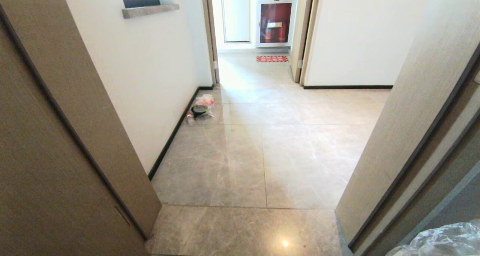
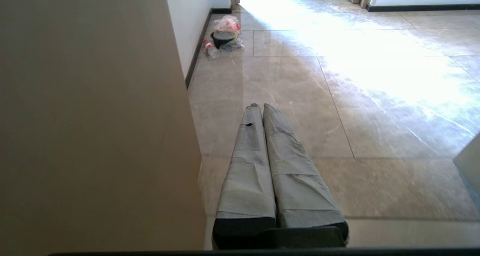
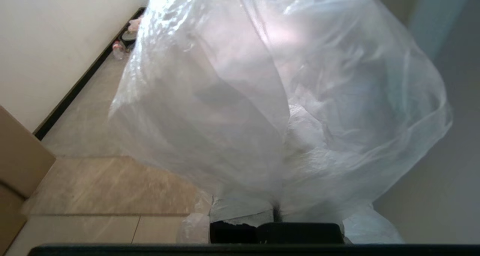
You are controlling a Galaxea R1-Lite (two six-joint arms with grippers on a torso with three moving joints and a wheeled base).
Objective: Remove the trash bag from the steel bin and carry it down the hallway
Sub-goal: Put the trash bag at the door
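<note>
The trash bag (image 3: 285, 98) billows up and over the right gripper (image 3: 275, 211), whose fingers are clamped together on the gathered plastic at the bag's base; the translucent film spreads wide to both sides and hides nearly all of the fingers, with only their wrapped bases showing. In the head view a crinkled corner of the same bag (image 1: 446, 241) shows at the near right, beside the right door frame (image 1: 405, 136). The left gripper (image 2: 261, 108) is held low and level over the floor, its two wrapped fingers pressed together with nothing between them, just right of a tan door panel (image 2: 93, 117). Ahead lies the hallway (image 1: 270, 147), grey stone-look tiles running from the near doorway to a far doorway (image 1: 255, 42) with a red mat (image 1: 272, 59) beyond it. The near opening is bounded by the tan panel on the left and the door frame on the right. A small heap of litter (image 1: 201, 109) sits against the left wall's black skirting, far along the left side; the middle and right of the tiled floor lie open.
</note>
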